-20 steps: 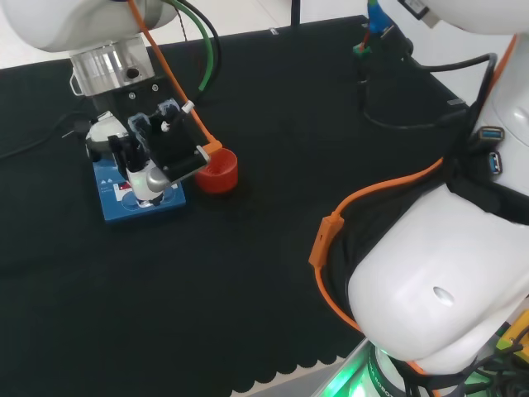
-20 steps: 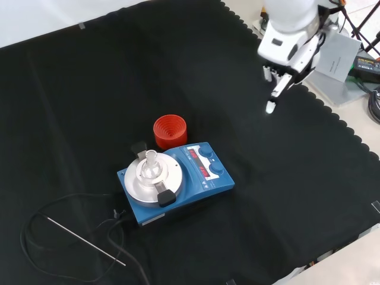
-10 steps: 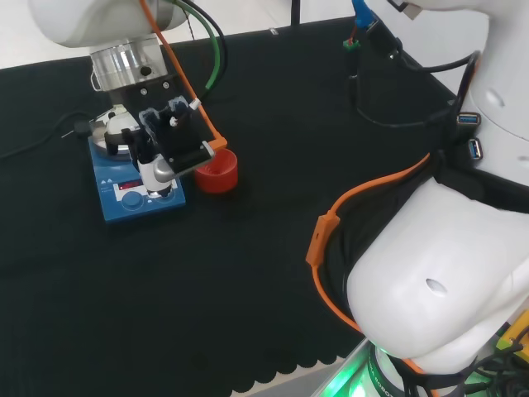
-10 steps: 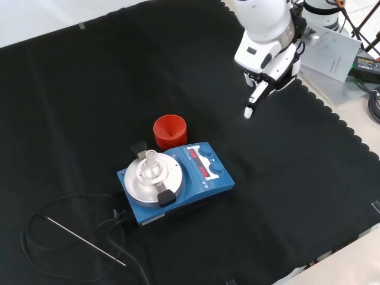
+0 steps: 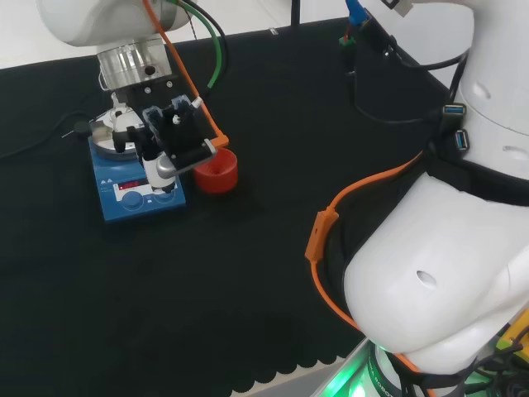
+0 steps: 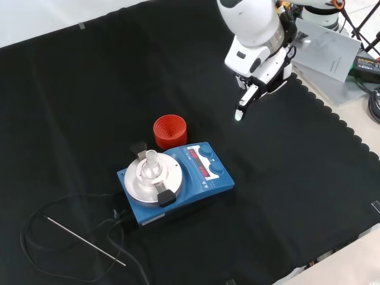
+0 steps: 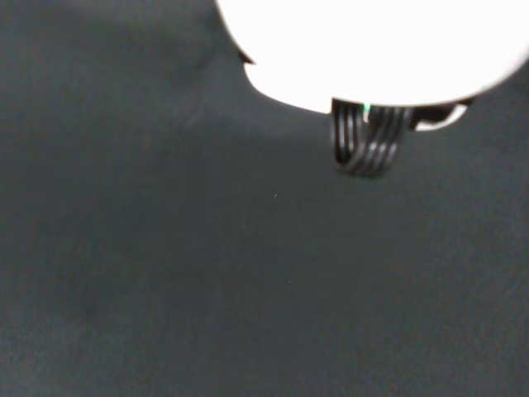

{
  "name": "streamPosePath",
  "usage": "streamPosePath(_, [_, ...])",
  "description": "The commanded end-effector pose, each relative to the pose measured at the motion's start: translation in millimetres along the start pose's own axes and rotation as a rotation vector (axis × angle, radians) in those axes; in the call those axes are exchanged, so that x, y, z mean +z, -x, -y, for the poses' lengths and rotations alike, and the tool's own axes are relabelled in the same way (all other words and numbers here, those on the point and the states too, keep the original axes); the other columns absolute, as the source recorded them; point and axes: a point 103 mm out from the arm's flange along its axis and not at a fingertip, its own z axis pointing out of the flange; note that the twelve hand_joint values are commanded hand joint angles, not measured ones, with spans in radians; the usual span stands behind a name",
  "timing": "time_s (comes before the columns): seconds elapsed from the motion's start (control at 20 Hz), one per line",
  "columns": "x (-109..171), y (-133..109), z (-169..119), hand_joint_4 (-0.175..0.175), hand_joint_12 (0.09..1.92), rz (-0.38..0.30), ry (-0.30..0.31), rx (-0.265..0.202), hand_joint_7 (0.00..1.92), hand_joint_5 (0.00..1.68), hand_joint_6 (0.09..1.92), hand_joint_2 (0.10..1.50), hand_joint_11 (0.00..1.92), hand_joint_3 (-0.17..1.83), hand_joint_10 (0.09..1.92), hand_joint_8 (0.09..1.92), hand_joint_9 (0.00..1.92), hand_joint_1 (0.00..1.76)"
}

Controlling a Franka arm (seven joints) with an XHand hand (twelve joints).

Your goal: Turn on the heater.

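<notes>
A black cloth (image 6: 89, 71) covers the bench and serves as the landmark for everything around it; its surface is matte and evenly lit, with faint creases. Its edge is cut in small scallops (image 6: 347, 127), seen along the right side in the front view and along the near edge (image 5: 273, 376) in the head view. Beyond the cloth's far edge in the front view lies a pale, light-coloured floor (image 6: 35, 18). Off the cloth's upper right corner in that view a sheet of grey paper (image 6: 323, 53) rests on a pale surface.
</notes>
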Motion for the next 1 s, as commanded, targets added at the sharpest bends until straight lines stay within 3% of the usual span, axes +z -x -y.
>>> streamPosePath(0.05, [0.4,7.7,-19.8,-0.047,1.25,0.002,-0.012,0.026,1.60,0.07,0.51,0.44,1.33,1.39,1.36,1.46,1.64,1.55])
streamPosePath(1.0, [12.4,15.2,-40.6,-0.047,1.26,0.013,-0.051,0.042,1.61,0.08,0.50,0.43,1.33,1.40,1.37,1.47,1.65,1.55])
